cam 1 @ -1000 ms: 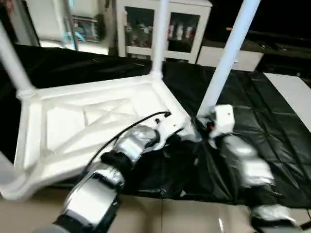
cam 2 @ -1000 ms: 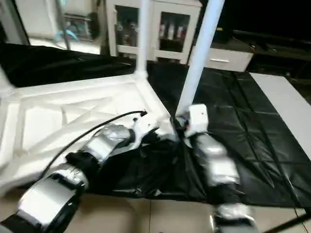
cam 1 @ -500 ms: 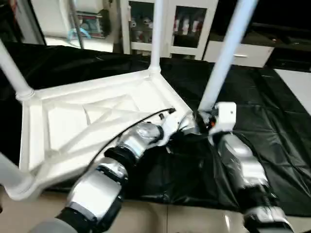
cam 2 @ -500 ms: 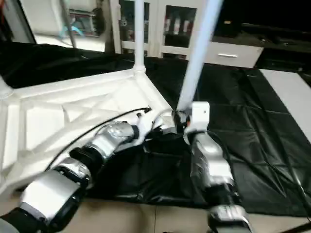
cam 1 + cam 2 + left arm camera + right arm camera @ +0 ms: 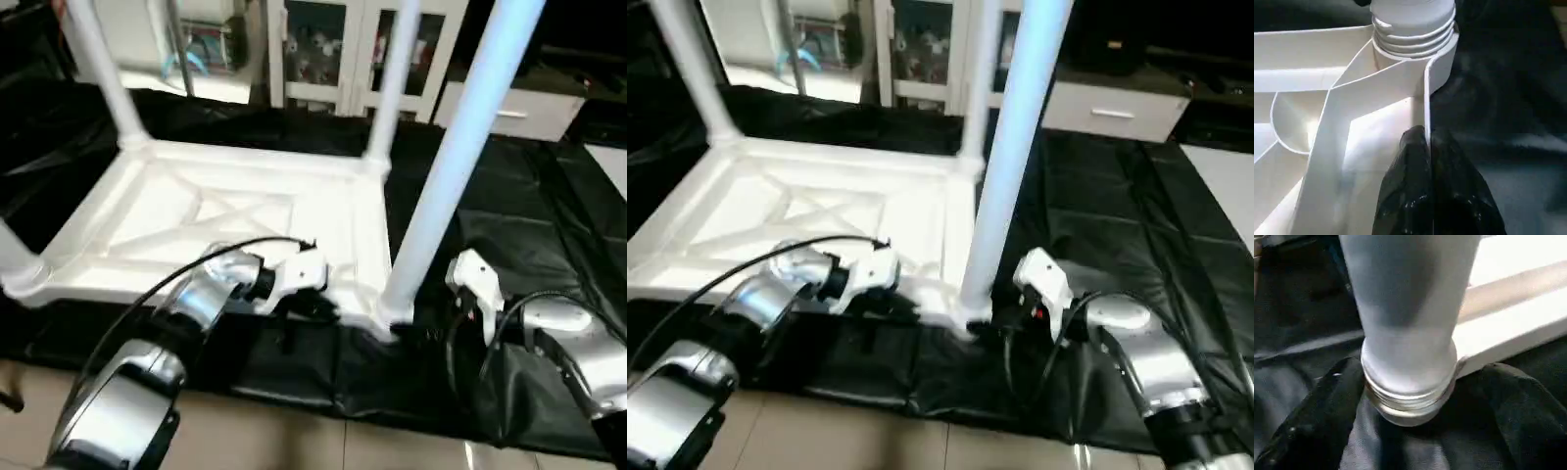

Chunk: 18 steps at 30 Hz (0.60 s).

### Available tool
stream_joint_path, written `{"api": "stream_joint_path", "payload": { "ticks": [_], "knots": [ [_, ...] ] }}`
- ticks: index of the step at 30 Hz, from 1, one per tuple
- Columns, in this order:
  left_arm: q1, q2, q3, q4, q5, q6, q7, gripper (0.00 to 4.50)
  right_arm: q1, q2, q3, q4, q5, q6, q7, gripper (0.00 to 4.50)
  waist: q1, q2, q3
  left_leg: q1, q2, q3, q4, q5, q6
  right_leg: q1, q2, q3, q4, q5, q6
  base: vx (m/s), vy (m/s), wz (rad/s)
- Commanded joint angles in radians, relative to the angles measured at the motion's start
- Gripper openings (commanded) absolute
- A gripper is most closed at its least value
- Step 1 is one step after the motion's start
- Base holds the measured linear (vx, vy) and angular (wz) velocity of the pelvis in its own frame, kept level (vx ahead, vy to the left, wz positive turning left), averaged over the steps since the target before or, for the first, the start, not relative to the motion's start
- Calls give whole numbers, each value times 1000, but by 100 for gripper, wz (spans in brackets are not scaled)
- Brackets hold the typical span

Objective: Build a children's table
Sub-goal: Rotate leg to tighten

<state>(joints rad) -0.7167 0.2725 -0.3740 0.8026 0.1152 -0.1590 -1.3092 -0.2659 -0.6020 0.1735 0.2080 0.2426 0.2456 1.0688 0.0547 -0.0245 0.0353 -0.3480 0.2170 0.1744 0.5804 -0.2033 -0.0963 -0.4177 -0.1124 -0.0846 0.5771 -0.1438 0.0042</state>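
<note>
Black plastic sheeting [image 5: 509, 225] covers the floor; beige tiles [image 5: 294, 441] show along the near edge, glass-fronted white cabinets [image 5: 323, 49] stand at the far side.

Left gripper [image 5: 1429, 147]: fingers [image 5: 1410, 166] pressed together, pinching the thin upright rim wall of the tabletop [image 5: 245, 211] on its near long side, just left of the near right corner socket [image 5: 1415, 63]. One finger lies inside the rim, the other outside against the sheeting.

Right gripper [image 5: 1405, 396]: fingers [image 5: 1327, 406] spread wide, one on each side of the base of the near right leg [image 5: 451, 166]. Both sit low at the ribbed end, close beside it; contact cannot be made out.

Near right leg: white tapered tube, upright, ribbed end seated in the near right corner socket.

Tabletop: white plastic, rectangular, lying upside down on the sheeting, X-ribbed underside facing up, left of centre in the head views.

Far right leg [image 5: 392, 88]: upright in the far right corner socket.

Far left leg [image 5: 98, 69]: upright in the far left corner socket, leaning slightly left.

Near left leg [image 5: 15, 259]: lower part visible at the near left corner.

Silver forearms: left [image 5: 186, 304] reaches in from the near left with a black cable [image 5: 147, 294] arching over it; right [image 5: 568, 343] from the near right.
</note>
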Motion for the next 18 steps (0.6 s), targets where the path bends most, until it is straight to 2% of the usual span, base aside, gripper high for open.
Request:
{"api": "stream_joint_path", "payload": {
  "ticks": [1,4,5,8,9,10,12,13,14,15,18],
  "knots": [
    [27,-3,-55,-1,19,13,-52,0,-4,-13,0,-16,13,1,11,442,1,-14,-51,-2,15,11,-70,-251,79,55,-29,38,-61,-293,-228,0,0,0],
    [33,2,-51,-18,21,23,-61,0,-20,10,20,-1,-4,-16,31,442,3,-20,-53,-8,14,10,-70,-224,77,58,-30,38,-59,-290,-216,0,0,0],
    [36,5,-51,-24,23,26,-60,0,-29,21,24,11,-7,-18,40,442,4,-19,-54,-7,14,10,-69,-212,77,58,-30,38,-56,-274,-217,0,0,0],
    [46,13,-53,-45,23,37,-58,0,-53,37,39,45,-11,-27,63,442,3,-18,-56,-7,13,11,-66,-183,84,57,-28,38,-50,-227,-232,0,0,0],
    [47,14,-54,-49,23,40,-59,0,-55,38,41,49,-12,-29,67,442,2,-23,-58,-8,14,11,-65,-179,86,59,-28,38,-47,-217,-237,0,0,0],
    [55,20,-56,-70,22,52,-58,0,-69,39,55,72,-18,-43,88,442,4,-20,-59,-7,15,11,-64,-168,90,59,-29,38,-44,-202,-245,0,0,0],
    [60,24,-56,-79,20,59,-61,0,-78,44,59,85,-15,-47,104,415,3,-19,-57,-7,14,13,-64,-166,93,59,-29,38,-45,-201,-248,0,0,0],
    [62,24,-56,-77,22,60,-55,0,-88,55,62,106,-12,-47,118,415,3,-23,-57,-7,14,13,-63,-166,94,59,-28,38,-46,-205,-246,0,0,0],
    [64,21,-56,-75,24,62,-53,0,-91,57,67,118,-12,-50,130,415,3,-23,-57,-8,13,13,-64,-169,92,60,-28,37,-46,-214,-243,0,0,0],
    [64,21,-56,-75,24,62,-53,0,-91,57,67,118,-12,-50,130,390,2,-23,-56,-8,13,13,-64,-177,89,59,-28,37,-47,-225,-242,0,0,0],
    [62,20,-56,-76,26,69,-48,0,-102,47,83,136,-28,-68,162,372,4,-25,-57,-7,13,13,-63,-176,88,60,-27,38,-46,-222,-240,0,0,0]
  ]
}}
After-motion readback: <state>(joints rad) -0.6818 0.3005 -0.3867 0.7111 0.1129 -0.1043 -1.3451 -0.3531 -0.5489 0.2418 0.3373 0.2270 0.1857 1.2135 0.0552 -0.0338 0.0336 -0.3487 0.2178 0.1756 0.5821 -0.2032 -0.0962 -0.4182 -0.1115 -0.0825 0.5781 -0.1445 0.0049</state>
